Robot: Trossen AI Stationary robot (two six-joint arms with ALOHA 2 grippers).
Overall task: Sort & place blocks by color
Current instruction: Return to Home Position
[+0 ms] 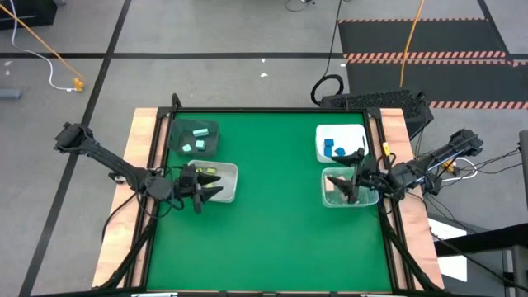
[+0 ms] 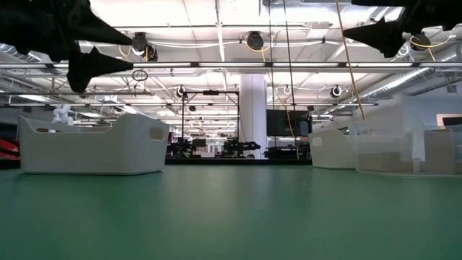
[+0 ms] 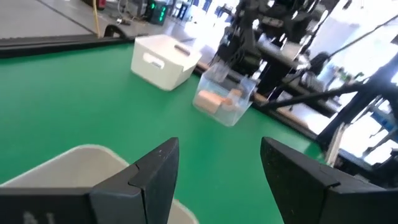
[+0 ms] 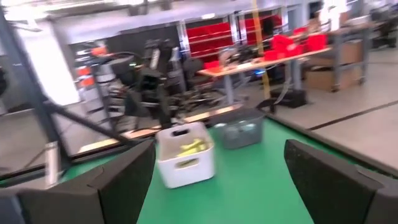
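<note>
The green table holds four bins, two toward each side.

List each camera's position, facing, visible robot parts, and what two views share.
High: overhead, straight down on the table; both arms, left gripper, right gripper.
Low: table height, level across toward the room; arm parts at top.
Left wrist: left arm, facing white bin and clear bin; own open jaws.
Right wrist: right arm, facing the yellow-block bin; own open jaws.
Shared: high and left wrist both show the white bin.
</note>
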